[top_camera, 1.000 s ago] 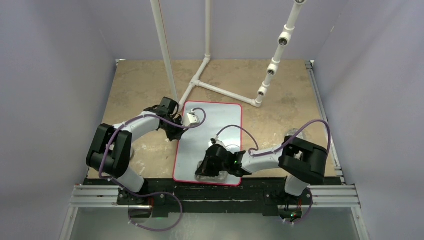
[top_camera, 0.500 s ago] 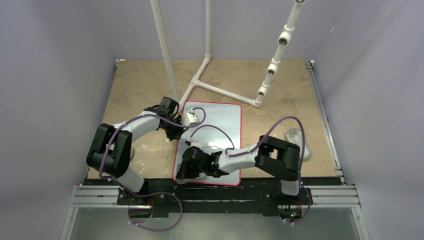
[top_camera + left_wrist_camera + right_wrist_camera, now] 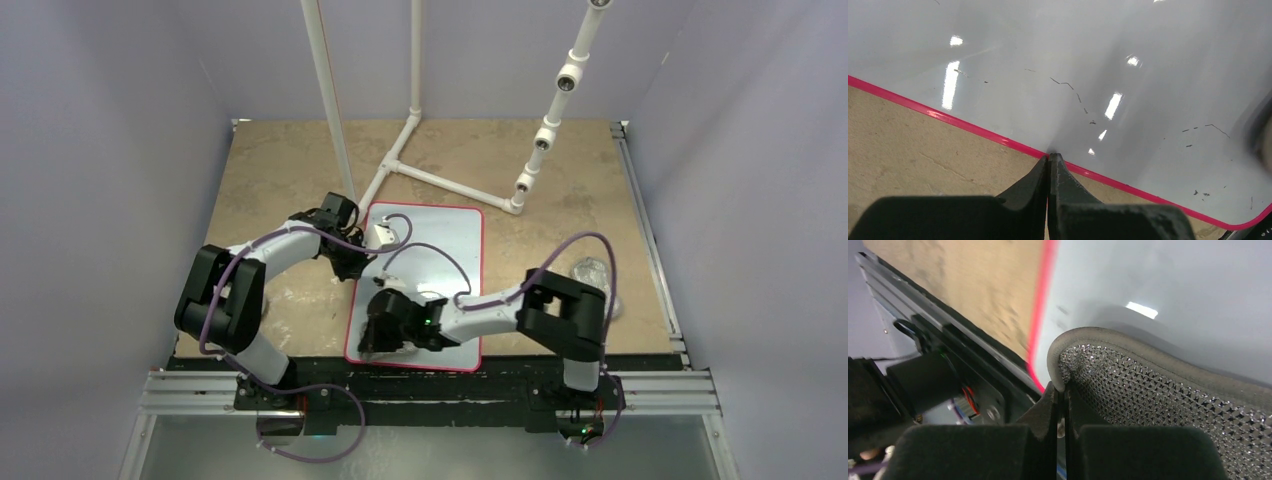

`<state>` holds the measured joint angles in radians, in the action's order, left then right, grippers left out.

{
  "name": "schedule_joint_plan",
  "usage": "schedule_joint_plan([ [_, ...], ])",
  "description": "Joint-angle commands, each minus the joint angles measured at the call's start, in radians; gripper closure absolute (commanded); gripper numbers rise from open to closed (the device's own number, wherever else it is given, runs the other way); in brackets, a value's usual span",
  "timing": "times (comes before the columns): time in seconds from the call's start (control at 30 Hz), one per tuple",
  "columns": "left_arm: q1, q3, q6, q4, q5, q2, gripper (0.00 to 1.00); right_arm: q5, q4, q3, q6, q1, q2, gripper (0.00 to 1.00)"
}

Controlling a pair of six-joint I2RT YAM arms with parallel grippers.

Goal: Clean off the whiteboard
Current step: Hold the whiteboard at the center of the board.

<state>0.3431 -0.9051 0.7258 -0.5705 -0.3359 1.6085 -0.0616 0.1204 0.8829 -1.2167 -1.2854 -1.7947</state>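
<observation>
The whiteboard, white with a red border, lies flat on the table in front of the arms. In the left wrist view the whiteboard carries a few faint black marks. My left gripper is shut, its tips pressing on the board's red left edge with nothing between them. My right gripper hangs over the board's near-left corner, shut on the rim of a grey pad with silver mesh. The pad lies against the whiteboard beside the red border.
A white PVC pipe frame stands on the table behind the board. A crumpled clear object lies to the right, beside the right arm's elbow. A black rail runs along the table's near edge, just past the board's corner.
My right arm has swept the pad leftward along the near part of the board, from its near middle to its near-left corner. The left gripper has stayed on the board's edge.
</observation>
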Motion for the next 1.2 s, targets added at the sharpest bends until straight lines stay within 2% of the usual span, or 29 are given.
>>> schedule_joint_plan([
  [0.0, -0.004, 0.058, 0.017, -0.068, 0.13, 0.077, 1.0, -0.028, -0.116, 0.226, 0.173, -0.013, -0.184, 1.0],
  [0.07, -0.004, 0.057, 0.017, -0.07, 0.129, 0.074, 1.0, -0.006, -0.174, 0.24, 0.16, -0.008, -0.2, 1.0],
  [0.17, -0.004, 0.058, 0.021, -0.069, 0.129, 0.073, 1.0, -0.01, -0.145, 0.061, 0.092, 0.027, -0.121, 1.0],
  [0.37, -0.004, 0.061, 0.029, -0.059, 0.126, 0.08, 1.0, 0.042, 0.009, -0.534, -0.153, 0.102, 0.3, 1.0],
  [0.47, -0.004, 0.06, 0.029, -0.056, 0.119, 0.079, 1.0, 0.036, -0.006, -0.707, -0.247, 0.106, 0.505, 1.0],
  [0.53, -0.004, 0.06, 0.026, -0.056, 0.115, 0.079, 1.0, 0.016, -0.03, -0.754, -0.276, 0.111, 0.612, 1.0],
  [0.63, -0.004, 0.058, 0.025, -0.057, 0.116, 0.083, 1.0, -0.013, -0.065, -0.74, -0.264, 0.127, 0.651, 1.0],
  [0.77, -0.004, 0.051, 0.025, -0.058, 0.117, 0.084, 1.0, -0.02, -0.066, -0.642, -0.191, 0.182, 0.496, 1.0],
  [1.03, -0.004, 0.054, 0.036, -0.07, 0.115, 0.073, 1.0, -0.031, -0.033, -0.42, 0.072, 0.495, 0.279, 1.0],
  [1.17, -0.004, 0.058, 0.041, -0.071, 0.113, 0.064, 1.0, -0.063, -0.111, -0.2, 0.219, 0.617, 0.138, 1.0],
])
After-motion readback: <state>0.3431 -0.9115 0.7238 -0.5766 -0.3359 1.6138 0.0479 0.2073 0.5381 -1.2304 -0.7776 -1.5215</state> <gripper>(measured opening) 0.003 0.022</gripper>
